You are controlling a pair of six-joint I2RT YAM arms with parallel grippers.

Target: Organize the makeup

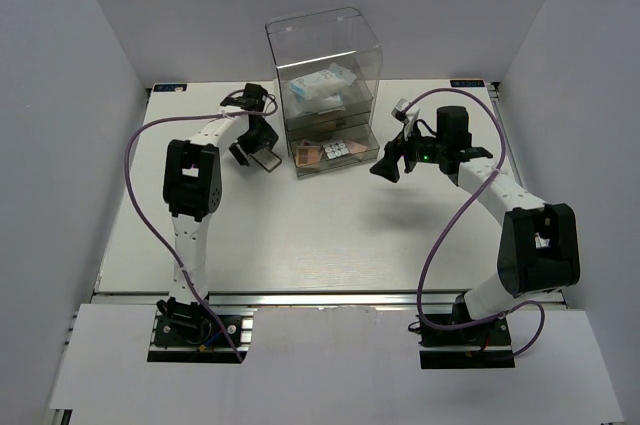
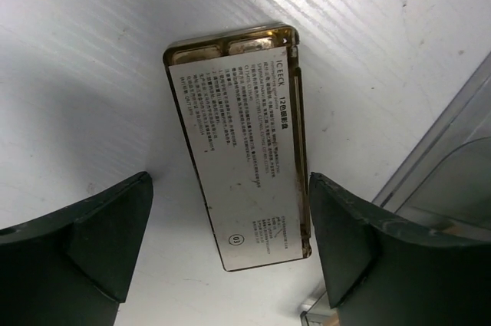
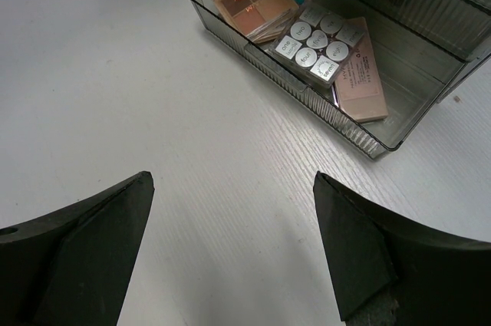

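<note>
Gold-edged flat case [image 2: 245, 149] lay label-up on the counter [image 2: 77, 50] inside the spread left claw [image 2: 230, 238], at 9 o'clock from the drawer box [image 1: 322, 95]. At 3 o'clock the right claw [image 3: 230, 242] hovered, also spread.

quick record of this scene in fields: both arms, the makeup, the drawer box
left gripper: jaws open, either side of the dark-framed flat case lying label-up on the white table
right gripper: jaws open, holding nothing, over the table
storage: tall clear acrylic drawer box, bottom drawer pulled out
in bottom drawer: peach palette, white-grid palette, pink flat palette
upper level: white-and-blue plastic packet
outside box: the flat case
</note>
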